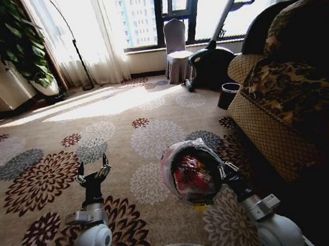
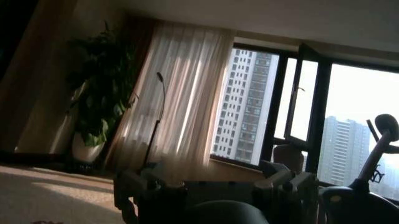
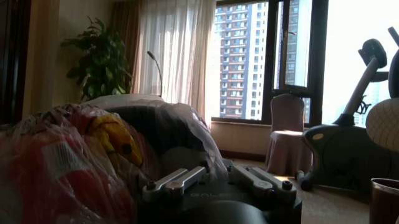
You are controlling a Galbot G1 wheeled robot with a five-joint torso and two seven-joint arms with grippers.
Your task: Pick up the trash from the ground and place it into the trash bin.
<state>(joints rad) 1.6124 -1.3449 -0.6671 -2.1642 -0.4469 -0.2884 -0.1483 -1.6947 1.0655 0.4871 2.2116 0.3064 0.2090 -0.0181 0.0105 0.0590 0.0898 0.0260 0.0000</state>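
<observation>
The trash bin (image 1: 171,166), black with a whitish liner, sits tilted low in front of me in the head view. Red and yellow trash (image 1: 190,177) lies inside it. My right gripper (image 1: 224,170) is at the bin's right rim and shut on it. In the right wrist view the liner and the trash bin (image 3: 156,126) bulge right beside my right gripper (image 3: 218,179), with trash (image 3: 115,135) showing through the plastic. To the bin's left, my left gripper (image 1: 93,172) hovers over the carpet, open and holding nothing. In its own wrist view the left gripper (image 2: 212,189) points toward the window.
A patterned sofa (image 1: 294,94) runs along the right. A bare dark pot (image 1: 229,94) stands by its far end, with an exercise bike (image 1: 211,62) and a covered chair (image 1: 176,51) beyond. A plant (image 1: 18,45) and floor lamp (image 1: 76,49) stand far left. Flowered carpet (image 1: 92,126) stretches ahead.
</observation>
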